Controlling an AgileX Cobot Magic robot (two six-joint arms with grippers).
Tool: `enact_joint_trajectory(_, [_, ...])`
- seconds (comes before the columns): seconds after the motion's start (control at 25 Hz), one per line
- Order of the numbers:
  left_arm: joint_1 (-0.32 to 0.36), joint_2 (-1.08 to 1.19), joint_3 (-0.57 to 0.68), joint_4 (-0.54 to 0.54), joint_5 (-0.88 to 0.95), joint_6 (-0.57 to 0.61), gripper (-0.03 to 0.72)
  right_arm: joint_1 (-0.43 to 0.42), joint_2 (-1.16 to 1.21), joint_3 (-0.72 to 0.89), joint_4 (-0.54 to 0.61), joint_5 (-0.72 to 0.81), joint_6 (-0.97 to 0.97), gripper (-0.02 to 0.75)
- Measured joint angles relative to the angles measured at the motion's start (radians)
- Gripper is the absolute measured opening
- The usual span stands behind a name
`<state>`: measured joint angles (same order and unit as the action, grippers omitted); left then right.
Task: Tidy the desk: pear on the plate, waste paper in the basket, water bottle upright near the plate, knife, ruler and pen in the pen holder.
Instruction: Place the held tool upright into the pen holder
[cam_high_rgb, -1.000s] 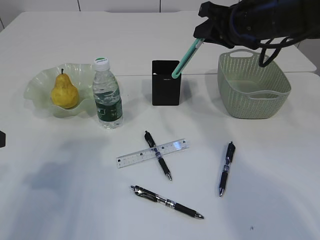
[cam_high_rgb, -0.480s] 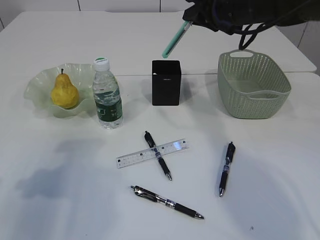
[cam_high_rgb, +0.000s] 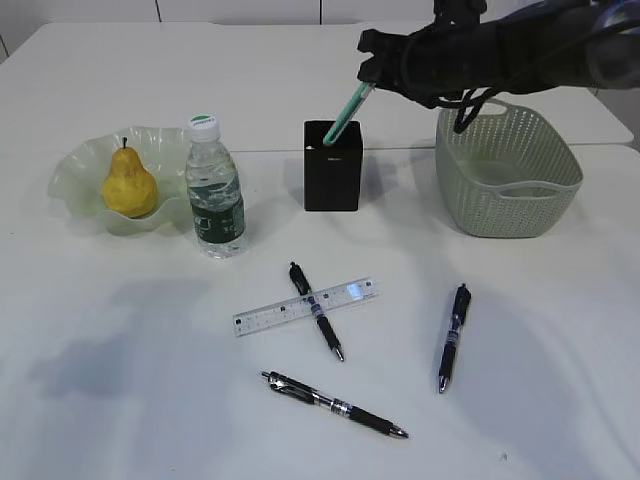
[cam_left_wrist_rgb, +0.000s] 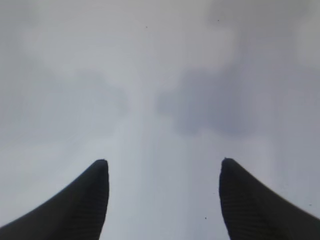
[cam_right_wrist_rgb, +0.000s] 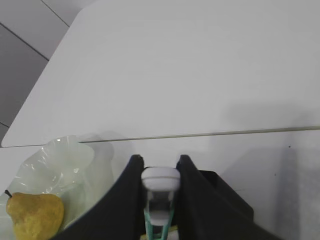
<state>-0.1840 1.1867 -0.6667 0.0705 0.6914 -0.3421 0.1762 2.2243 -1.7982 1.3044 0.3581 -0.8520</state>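
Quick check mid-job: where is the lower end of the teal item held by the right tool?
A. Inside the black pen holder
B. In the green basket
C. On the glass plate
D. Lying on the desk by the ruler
A: in the exterior view the teal item slants down from the right tool with its lower end in the pen holder opening.

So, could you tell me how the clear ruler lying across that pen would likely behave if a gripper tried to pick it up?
The ruler looks thin, flat and probably light and fairly stiff. It lies across a pen, so pressing one end could rock it or set the pen rolling. Its smooth clear plastic may slip between fingers.
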Motion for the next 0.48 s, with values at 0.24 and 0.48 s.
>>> enact_joint_trajectory(0.24, [0.0, 0.0, 0.0, -0.002, -0.017, 0.0, 0.49, 0.0, 0.035, -0.034, -0.002, -0.004, 0.0, 0.114])
enact_joint_trajectory(0.48, [0.0, 0.0, 0.0, -0.002, -0.021, 0.0, 0.49, 0.0, 0.057, -0.044, -0.002, -0.007, -0.001, 0.114])
